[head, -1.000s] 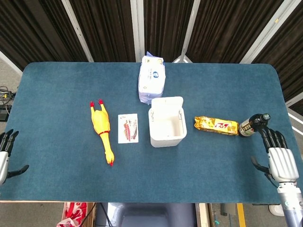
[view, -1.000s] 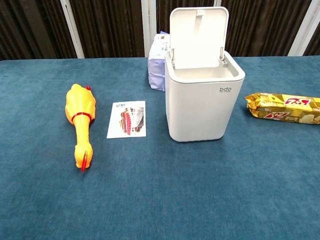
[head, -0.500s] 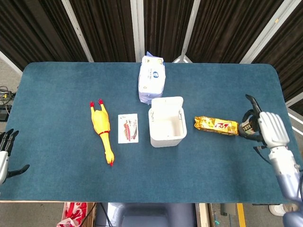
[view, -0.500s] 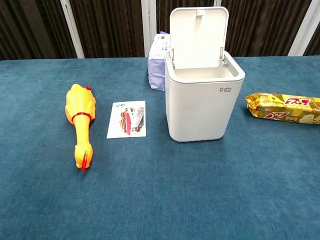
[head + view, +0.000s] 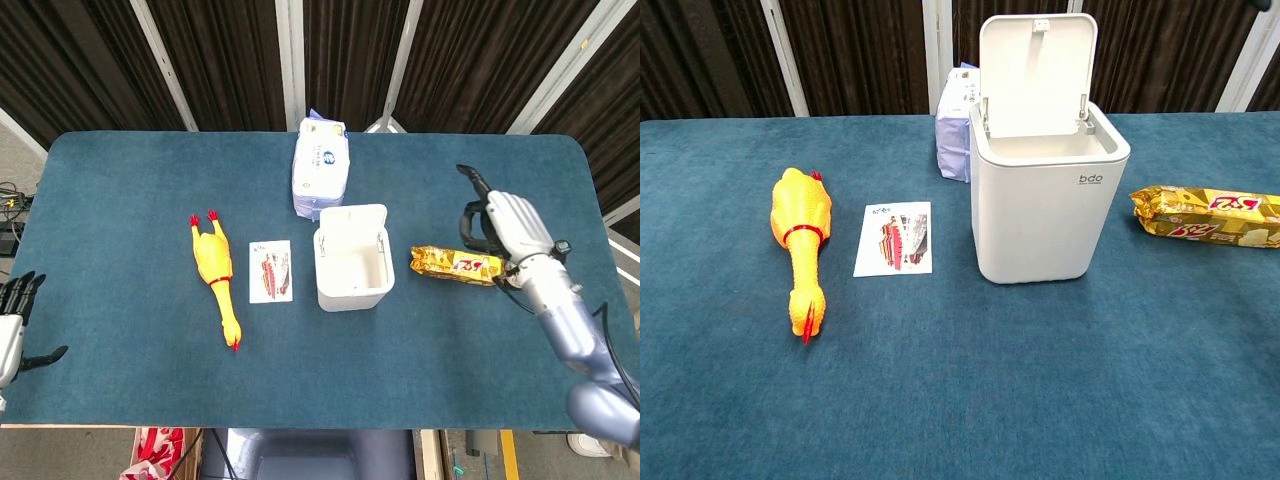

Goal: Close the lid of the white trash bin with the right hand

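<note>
**A blue tabletop and what lies on it**

The table (image 5: 120,190) is covered in dark blue cloth, with rounded far corners. Near its middle stands the white trash bin (image 5: 1048,205), its lid (image 5: 1037,72) upright at the far side. Just behind the bin, toward the far edge, lies a pack of wipes (image 5: 319,166). Just left of the bin lies a small printed card (image 5: 895,238), and further left a yellow rubber chicken (image 5: 800,245), lengthwise from far to near. Right of the bin lies a gold snack packet (image 5: 1207,216).
</note>
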`<move>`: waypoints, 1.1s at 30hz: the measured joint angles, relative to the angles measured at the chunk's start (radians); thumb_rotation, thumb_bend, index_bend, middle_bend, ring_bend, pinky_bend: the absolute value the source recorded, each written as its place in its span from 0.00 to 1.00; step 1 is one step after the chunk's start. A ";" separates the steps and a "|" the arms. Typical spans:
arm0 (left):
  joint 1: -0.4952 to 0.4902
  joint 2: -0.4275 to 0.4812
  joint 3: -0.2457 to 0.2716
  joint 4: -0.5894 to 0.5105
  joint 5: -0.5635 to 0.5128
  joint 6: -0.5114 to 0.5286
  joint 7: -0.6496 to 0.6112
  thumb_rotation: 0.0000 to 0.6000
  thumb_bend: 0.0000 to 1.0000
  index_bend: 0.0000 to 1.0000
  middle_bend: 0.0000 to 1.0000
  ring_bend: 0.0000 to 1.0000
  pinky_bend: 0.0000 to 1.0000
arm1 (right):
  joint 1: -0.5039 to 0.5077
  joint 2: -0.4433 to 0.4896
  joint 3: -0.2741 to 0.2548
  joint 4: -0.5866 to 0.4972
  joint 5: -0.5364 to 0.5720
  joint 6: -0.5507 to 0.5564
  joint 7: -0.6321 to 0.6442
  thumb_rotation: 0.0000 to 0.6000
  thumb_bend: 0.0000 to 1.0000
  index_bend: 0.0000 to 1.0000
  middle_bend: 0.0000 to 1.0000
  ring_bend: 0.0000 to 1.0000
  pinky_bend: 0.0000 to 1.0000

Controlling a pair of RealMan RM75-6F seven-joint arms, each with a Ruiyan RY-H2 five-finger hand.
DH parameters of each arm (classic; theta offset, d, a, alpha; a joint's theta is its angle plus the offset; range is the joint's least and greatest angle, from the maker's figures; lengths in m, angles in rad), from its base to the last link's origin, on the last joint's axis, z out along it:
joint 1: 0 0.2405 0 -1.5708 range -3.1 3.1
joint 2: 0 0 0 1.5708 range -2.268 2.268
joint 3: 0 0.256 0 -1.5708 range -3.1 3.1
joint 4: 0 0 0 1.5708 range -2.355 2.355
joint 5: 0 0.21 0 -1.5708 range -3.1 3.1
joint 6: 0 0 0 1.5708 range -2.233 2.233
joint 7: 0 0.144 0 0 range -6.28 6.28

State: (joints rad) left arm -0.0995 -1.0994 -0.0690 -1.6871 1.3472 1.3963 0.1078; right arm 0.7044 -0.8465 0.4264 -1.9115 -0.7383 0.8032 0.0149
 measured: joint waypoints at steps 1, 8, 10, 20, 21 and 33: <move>-0.001 0.001 0.000 0.000 0.000 -0.001 -0.002 1.00 0.00 0.00 0.00 0.00 0.00 | 0.019 -0.003 0.000 0.000 0.027 -0.009 -0.009 1.00 0.68 0.03 0.68 0.83 0.79; -0.003 0.006 0.000 0.001 -0.002 -0.008 -0.020 1.00 0.00 0.00 0.00 0.00 0.00 | 0.155 -0.042 -0.024 0.004 0.212 -0.033 -0.100 1.00 0.68 0.15 0.68 0.83 0.79; -0.003 0.008 0.001 0.001 -0.001 -0.008 -0.023 1.00 0.00 0.00 0.00 0.00 0.00 | 0.176 -0.053 -0.036 0.004 0.242 -0.029 -0.119 1.00 0.68 0.17 0.68 0.83 0.80; -0.005 0.010 0.001 -0.002 -0.005 -0.011 -0.025 1.00 0.00 0.00 0.00 0.00 0.00 | 0.255 -0.098 -0.070 -0.004 0.325 -0.007 -0.161 1.00 0.68 0.23 0.68 0.83 0.79; -0.005 0.010 0.001 -0.002 -0.005 -0.011 -0.024 1.00 0.00 0.00 0.00 0.00 0.00 | 0.260 -0.103 -0.071 -0.004 0.328 -0.006 -0.163 1.00 0.68 0.23 0.68 0.83 0.79; -0.006 0.012 0.002 -0.001 -0.008 -0.012 -0.030 1.00 0.00 0.00 0.00 0.00 0.00 | 0.298 -0.106 -0.076 -0.084 0.337 0.004 -0.171 1.00 0.68 0.23 0.68 0.83 0.79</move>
State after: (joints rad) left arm -0.1051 -1.0877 -0.0672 -1.6879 1.3396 1.3845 0.0783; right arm 1.0025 -0.9526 0.3500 -1.9952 -0.4011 0.8074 -0.1562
